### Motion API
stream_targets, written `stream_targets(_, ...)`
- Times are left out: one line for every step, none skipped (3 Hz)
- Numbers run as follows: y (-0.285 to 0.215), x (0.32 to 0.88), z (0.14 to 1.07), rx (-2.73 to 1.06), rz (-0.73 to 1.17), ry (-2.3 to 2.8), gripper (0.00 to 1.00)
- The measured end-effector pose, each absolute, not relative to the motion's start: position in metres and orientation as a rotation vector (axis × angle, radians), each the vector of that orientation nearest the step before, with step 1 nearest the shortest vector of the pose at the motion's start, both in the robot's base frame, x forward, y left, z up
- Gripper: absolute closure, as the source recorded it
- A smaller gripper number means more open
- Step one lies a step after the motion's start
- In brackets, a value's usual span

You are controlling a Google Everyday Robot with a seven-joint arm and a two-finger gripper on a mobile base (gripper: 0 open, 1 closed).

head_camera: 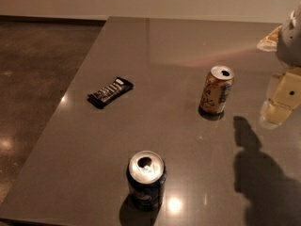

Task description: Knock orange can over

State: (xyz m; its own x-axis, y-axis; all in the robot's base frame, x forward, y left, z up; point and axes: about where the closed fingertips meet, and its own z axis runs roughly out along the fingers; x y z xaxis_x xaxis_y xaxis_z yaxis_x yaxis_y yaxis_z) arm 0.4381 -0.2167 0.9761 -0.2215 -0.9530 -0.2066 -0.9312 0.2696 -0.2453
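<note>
Two cans stand upright on the tabletop: the orange can right of centre, toward the far side, and a dark blue can near the front edge. A dark snack bar lies to the left, well apart from both. The tool hangs at the right edge, near the orange can but not touching it. Whether it is low enough to sweep sideways into the can's wall, I cannot tell. It is spread, not pressed together.
</note>
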Motion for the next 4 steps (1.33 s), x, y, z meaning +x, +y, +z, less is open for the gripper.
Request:
stream_targets(-0.217,0.439,0.977,-1.719,-0.1,2.232,0.0)
stream_targets(-0.218,0.456,0.966,-1.639,-0.048,2.265,0.0)
stream_targets(-0.225,0.483,0.944,-1.484,0.053,2.292,0.0)
stream_targets(-0.227,0.511,0.927,-1.319,0.147,2.276,0.0)
